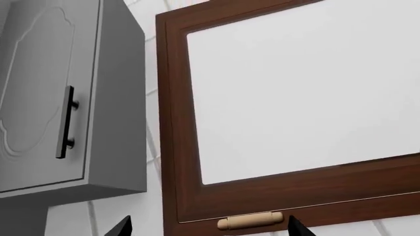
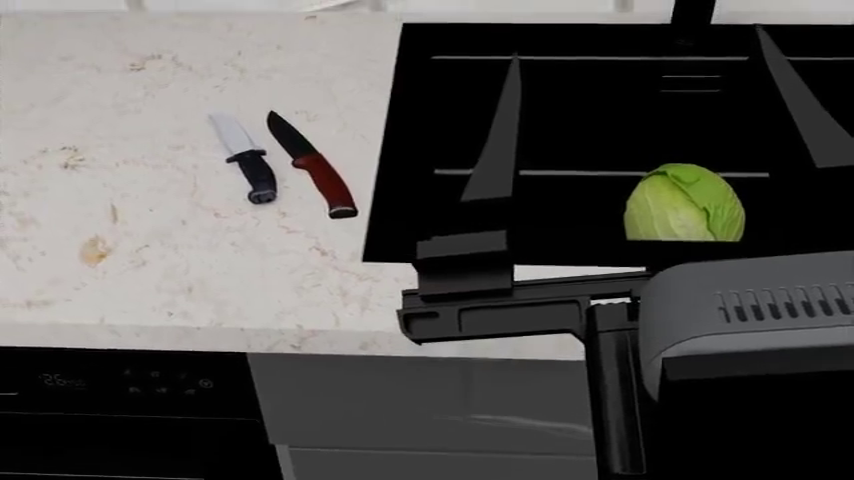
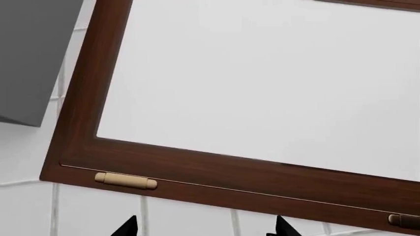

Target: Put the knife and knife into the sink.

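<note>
Two knives lie side by side on the pale marble counter (image 2: 147, 260), left of the sink. One knife (image 2: 246, 160) has a silver blade and a dark navy handle. The other knife (image 2: 314, 168) has a black blade and a red handle. The sink (image 2: 587, 110) is a large glossy black basin at the right. My left gripper (image 1: 208, 228) is open and faces a wall window, with nothing between its tips. My right gripper (image 3: 204, 227) is open too, empty, facing the same window. Neither wrist view shows a knife or the sink.
A green cabbage (image 2: 685, 204) sits in the sink near its front wall. Dark arm parts (image 2: 497, 140) rise over the sink's left half. A grey wall cabinet (image 1: 66, 98) hangs beside the brown-framed window (image 1: 177, 123). A black appliance panel (image 2: 120, 382) sits below the counter edge.
</note>
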Available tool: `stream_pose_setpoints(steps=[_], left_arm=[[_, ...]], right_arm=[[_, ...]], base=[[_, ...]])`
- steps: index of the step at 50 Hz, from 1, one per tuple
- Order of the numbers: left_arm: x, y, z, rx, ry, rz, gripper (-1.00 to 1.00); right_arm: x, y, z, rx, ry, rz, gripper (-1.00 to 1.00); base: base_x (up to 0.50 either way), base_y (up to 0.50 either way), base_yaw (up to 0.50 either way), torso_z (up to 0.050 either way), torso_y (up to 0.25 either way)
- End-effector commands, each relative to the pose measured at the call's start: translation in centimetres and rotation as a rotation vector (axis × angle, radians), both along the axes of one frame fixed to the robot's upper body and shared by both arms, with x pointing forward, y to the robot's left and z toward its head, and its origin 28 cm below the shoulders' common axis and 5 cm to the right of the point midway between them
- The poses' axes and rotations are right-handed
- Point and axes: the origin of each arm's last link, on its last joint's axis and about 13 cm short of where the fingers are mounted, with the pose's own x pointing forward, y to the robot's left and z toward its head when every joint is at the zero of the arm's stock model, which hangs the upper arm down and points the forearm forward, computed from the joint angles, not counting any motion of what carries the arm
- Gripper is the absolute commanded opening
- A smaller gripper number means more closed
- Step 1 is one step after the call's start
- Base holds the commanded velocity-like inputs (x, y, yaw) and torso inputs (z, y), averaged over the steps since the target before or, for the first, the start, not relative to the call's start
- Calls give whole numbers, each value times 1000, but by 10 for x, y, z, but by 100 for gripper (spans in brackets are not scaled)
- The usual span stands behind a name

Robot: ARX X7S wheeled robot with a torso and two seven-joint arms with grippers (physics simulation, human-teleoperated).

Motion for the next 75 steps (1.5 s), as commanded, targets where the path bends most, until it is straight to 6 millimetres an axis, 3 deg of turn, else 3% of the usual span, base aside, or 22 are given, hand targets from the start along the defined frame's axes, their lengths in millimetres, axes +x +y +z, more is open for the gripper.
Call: stream_pose_setpoints(steps=[1, 12, 75], left_arm=[[0, 0, 1, 8, -12, -1, 100], [0, 1, 0, -2, -7, -9, 100], [-2, 6, -4, -8, 23, 34, 100]], right_arm=[[-1, 0, 0, -1, 0, 0, 100], [-1, -1, 0, 1, 1, -3, 100], [-2, 3, 4, 6, -4, 3, 100]], base=[[0, 0, 0, 50, 0], [0, 0, 0, 50, 0], [0, 0, 0, 0, -51]])
